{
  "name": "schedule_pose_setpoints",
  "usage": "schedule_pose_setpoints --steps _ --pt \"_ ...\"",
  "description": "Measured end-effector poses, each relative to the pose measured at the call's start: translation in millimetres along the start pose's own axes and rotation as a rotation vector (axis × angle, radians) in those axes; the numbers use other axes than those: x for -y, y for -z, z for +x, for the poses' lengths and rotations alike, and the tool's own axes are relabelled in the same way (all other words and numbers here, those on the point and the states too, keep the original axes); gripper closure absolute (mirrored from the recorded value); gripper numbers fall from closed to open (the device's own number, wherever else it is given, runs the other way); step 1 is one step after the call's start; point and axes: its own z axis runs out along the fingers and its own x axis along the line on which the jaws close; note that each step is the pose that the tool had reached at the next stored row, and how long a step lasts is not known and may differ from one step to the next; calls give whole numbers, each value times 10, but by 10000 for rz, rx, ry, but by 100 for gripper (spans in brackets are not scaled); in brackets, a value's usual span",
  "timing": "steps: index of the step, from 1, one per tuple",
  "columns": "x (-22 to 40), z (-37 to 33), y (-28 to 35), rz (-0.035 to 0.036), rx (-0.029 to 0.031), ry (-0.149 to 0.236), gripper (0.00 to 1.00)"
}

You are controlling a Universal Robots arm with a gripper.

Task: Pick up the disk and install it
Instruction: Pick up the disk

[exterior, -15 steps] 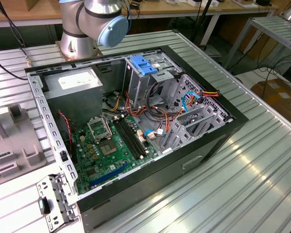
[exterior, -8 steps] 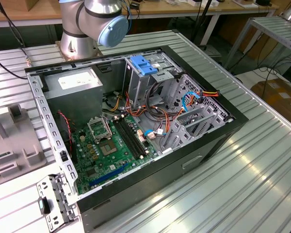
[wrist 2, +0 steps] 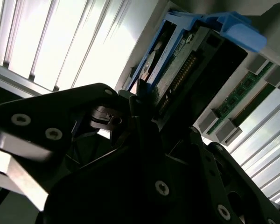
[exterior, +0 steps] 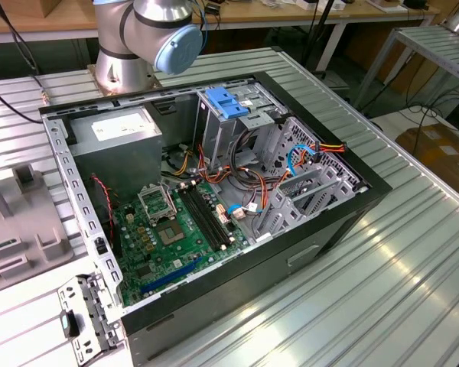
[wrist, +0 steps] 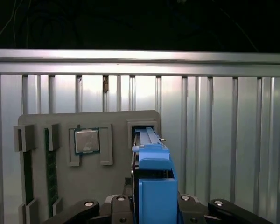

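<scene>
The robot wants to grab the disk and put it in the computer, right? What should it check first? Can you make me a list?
1. The disk stands in the slot of the grey holder: ok.
2. The gripper is right at the disk: ok.
3. The computer case has its side off: ok.
4. There is free room in the metal cage under the blue latch: cannot tell.
5. The cables beside the cage are out of the way: cannot tell.
</scene>
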Motion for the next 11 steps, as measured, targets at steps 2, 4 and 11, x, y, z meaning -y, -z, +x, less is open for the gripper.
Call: schedule_pose_setpoints --steps 2,4,11 --pt "1 -1 35 0 7 0 64" --pt "1 -2 73 0 12 0 64" --pt "2 -5 145 0 15 -1 64"
